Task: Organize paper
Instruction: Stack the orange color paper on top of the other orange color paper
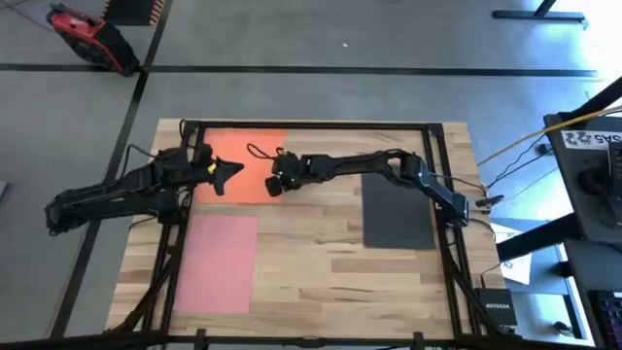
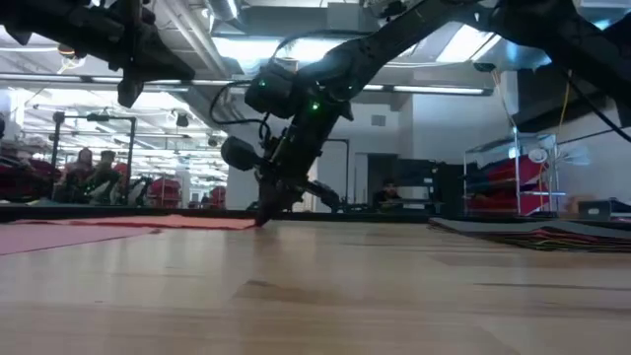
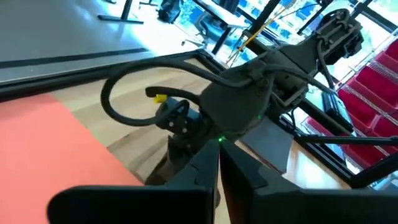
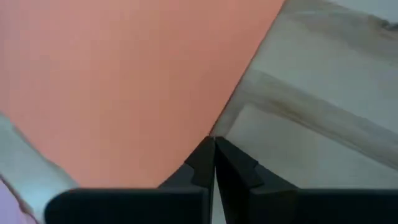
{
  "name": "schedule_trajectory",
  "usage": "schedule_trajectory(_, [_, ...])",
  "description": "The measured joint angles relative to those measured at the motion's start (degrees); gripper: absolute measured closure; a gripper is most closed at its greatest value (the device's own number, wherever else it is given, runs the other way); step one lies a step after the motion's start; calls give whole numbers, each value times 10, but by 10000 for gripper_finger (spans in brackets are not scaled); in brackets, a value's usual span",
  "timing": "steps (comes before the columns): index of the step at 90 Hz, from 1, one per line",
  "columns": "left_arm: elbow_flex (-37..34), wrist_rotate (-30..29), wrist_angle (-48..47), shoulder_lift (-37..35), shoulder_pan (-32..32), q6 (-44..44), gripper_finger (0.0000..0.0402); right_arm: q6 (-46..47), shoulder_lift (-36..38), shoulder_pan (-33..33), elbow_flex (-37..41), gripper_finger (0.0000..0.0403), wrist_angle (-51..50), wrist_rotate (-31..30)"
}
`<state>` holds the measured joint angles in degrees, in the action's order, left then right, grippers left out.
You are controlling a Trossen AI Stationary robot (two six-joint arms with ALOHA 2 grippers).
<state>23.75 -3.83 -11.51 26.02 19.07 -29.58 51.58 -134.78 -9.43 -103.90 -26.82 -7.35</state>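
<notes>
Your right gripper (image 4: 214,149), fingers pinched together on the flat orange paper sheet (image 1: 243,160) at its five-o'clock corner, needs a gentle lift next; left gripper (image 1: 225,173) shut, waiting.

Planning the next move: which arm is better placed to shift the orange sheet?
Right, probably. The right gripper is down at the orange sheet's near corner, fingers shut on its edge in the right wrist view. The left gripper hovers above the sheet, shut on nothing.

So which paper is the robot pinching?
On the wooden table, find the far edge. The orange sheet lies there, with the right gripper shut on its corner. It is brighter than the pink sheet and the black sheet.
</notes>
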Motion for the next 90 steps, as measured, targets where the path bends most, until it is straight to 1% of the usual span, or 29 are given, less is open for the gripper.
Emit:
schedule_trajectory(16, [0, 0, 0, 0, 0, 0, 402, -3, 12, -5, -1, 403, -32, -66])
schedule_trajectory(21, [0, 0, -1, 0, 0, -1, 402, 6, 8, -15, 0, 403, -41, -77])
schedule_trajectory(39, [0, 0, -5, 0, 0, 0, 402, 43, -8, -42, 0, 403, -14, -96])
schedule_trajectory(61, [0, 0, -10, 0, 0, 0, 402, 95, -36, -48, -2, 403, 41, -71])
schedule_trajectory(69, [0, -2, -19, 0, 0, 0, 402, 97, -37, -44, -2, 403, 47, -66])
schedule_trajectory(77, [0, -5, -17, 0, 0, 0, 402, 95, -39, -40, -1, 403, 65, -80])
schedule_trajectory(90, [0, -8, -16, 0, 1, 1, 402, 95, -42, -42, 0, 403, 108, -50])
